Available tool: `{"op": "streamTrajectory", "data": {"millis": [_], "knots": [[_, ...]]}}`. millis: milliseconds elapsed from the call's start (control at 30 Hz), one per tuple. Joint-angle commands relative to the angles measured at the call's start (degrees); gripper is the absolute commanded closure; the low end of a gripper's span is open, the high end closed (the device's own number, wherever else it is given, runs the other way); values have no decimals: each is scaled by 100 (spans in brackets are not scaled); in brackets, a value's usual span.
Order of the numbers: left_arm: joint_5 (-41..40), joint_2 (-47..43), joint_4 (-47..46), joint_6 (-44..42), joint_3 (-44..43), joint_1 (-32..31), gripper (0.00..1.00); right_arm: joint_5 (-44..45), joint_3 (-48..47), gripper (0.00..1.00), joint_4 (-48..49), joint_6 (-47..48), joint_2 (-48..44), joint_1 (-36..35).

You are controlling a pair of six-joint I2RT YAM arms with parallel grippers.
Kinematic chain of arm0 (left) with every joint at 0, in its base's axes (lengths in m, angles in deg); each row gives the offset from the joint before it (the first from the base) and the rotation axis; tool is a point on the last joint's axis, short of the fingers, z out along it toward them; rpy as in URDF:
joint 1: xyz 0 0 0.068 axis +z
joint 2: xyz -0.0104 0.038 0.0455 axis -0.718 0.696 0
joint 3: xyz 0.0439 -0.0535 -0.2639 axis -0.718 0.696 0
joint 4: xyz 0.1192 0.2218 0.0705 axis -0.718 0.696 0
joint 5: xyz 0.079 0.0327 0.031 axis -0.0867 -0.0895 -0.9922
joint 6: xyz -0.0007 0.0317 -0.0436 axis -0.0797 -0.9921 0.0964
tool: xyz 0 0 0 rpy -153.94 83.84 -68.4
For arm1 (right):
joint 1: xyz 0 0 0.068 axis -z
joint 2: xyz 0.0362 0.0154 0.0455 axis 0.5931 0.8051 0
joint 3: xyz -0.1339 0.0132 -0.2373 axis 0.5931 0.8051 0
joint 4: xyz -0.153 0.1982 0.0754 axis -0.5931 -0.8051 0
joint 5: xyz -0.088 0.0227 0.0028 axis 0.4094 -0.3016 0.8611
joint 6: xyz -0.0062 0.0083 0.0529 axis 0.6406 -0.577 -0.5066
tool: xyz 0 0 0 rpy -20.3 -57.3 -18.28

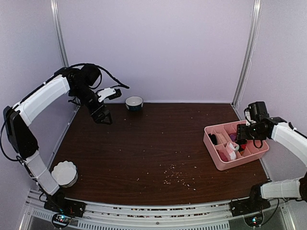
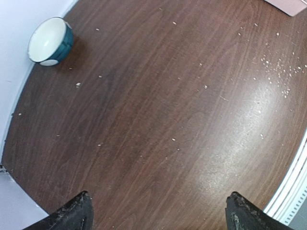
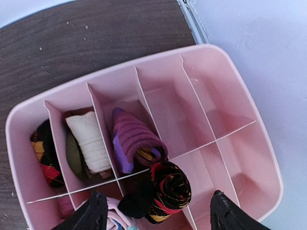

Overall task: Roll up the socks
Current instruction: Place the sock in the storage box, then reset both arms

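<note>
R hand [image 3: 156,218] right over pink box [image 3: 218,91], fingers wide apart, nothing held. Black sock roll [image 3: 165,191] just under it, between the fingers w/o touching them, looks to sit on a divider inside the box. Purple sock roll [image 3: 134,141] in the next slot, long way along that slot. L hand [image 2: 158,215] open & empty, far from the box. Nearer arm: right.

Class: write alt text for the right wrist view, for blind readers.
A pink divided tray holds a black argyle sock roll below the open right hand, with a purple striped roll and a cream roll in neighbouring compartments.
</note>
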Motion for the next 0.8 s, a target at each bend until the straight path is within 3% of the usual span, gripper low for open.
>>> {"op": "streamTrajectory", "data": {"millis": [0,33,67,167,267,467,600,767], "knots": [[-198,-388,-493,214,100,246,2,-306,-418,25,-264,-15,-259,27],[-197,-419,-585,269,174,362,2,-432,-426,9,-217,-33,-329,23],[-129,-454,-683,321,237,514,2,-572,-397,1,-117,-54,-412,22],[230,-593,-1052,536,436,1186,2,-1051,-174,0,345,-175,-651,19],[299,-1035,-2173,950,1155,1820,2,-1205,243,0,1109,-329,-955,24],[231,-1944,-5305,861,3843,2443,2,-71,1427,0,2849,-689,-1609,27],[332,-1552,-6146,642,4390,2473,2,734,2555,0,4540,-317,-2227,27],[751,-1348,-7628,1183,5272,2664,2,1676,3586,1,5776,-183,-2509,27]]}}
